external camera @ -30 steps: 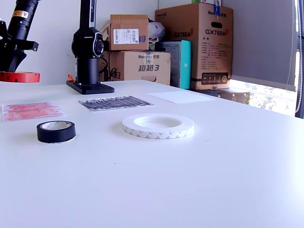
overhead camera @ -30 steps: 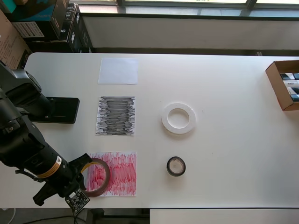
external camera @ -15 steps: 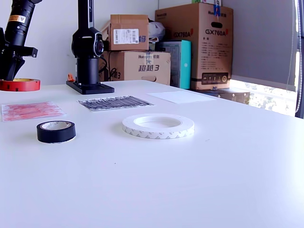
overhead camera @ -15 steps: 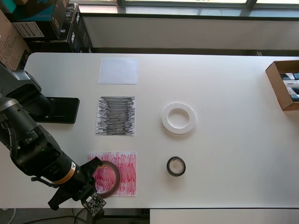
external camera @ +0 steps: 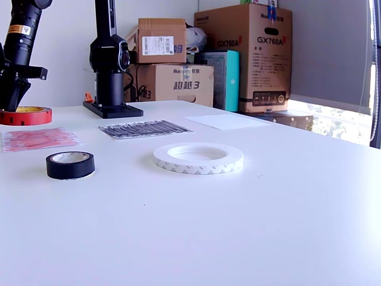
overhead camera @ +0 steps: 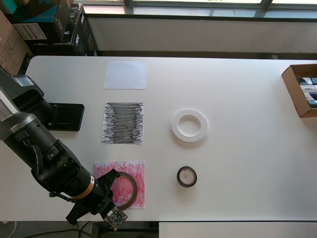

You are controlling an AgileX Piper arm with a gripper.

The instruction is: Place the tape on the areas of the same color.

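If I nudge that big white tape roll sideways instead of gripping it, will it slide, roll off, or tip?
The white tape roll lies flat on the white table, wide and low in the exterior view, so tipping or rolling looks unlikely; it should probably slide. Its open centre suggests it is fairly light, so a push may skid it further than intended.

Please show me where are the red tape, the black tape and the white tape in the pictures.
red tape point(external camera: 25, 115), exterior view, on its outer red side wall.
black tape point(overhead camera: 186, 183), overhead view, on the near part of its ring.
white tape point(overhead camera: 189, 136), overhead view, on the flat ring, at its near side.
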